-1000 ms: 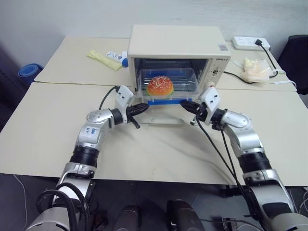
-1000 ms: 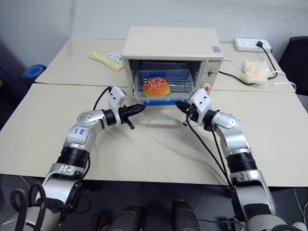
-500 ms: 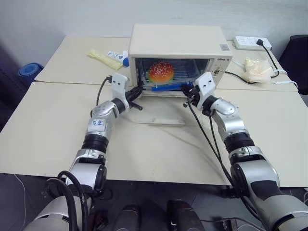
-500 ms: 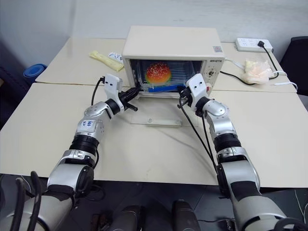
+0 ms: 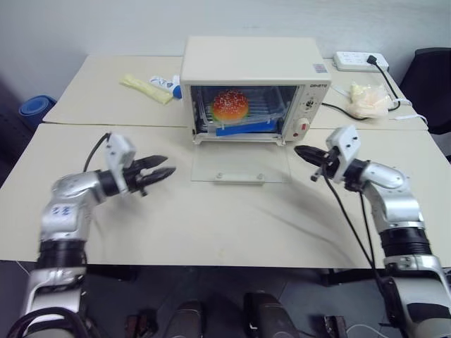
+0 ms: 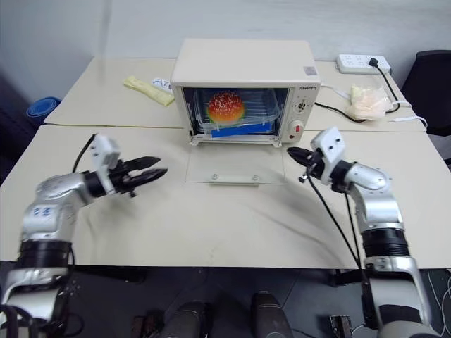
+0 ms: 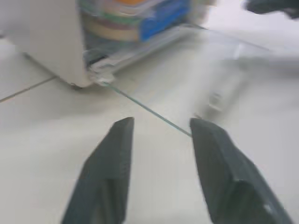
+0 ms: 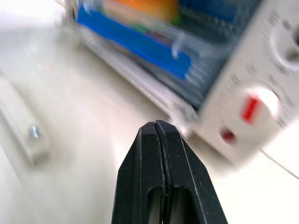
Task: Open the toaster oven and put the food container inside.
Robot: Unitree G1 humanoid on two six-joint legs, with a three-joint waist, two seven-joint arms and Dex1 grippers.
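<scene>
Cream toaster oven (image 5: 254,60), glass door flat open; burger-filled clear food container (image 5: 236,116) inside.

Oven walls hide the food container (image 5: 239,118) sides.

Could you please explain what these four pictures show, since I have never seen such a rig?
It is a humanoid robot with two arms, each ending in a two-fingered gripper. Two pictures come from cameras in its head, looking down over a table; two come from cameras on the wrists, looking along the fingers. On the table stands a toaster oven with its glass door folded down flat. Inside sits a clear food container holding a toy hamburger. The left gripper is open and the right gripper is shut; both are empty and off to the sides of the door. Behind lie a yellow packet, a power strip and a crumpled bag.
</scene>
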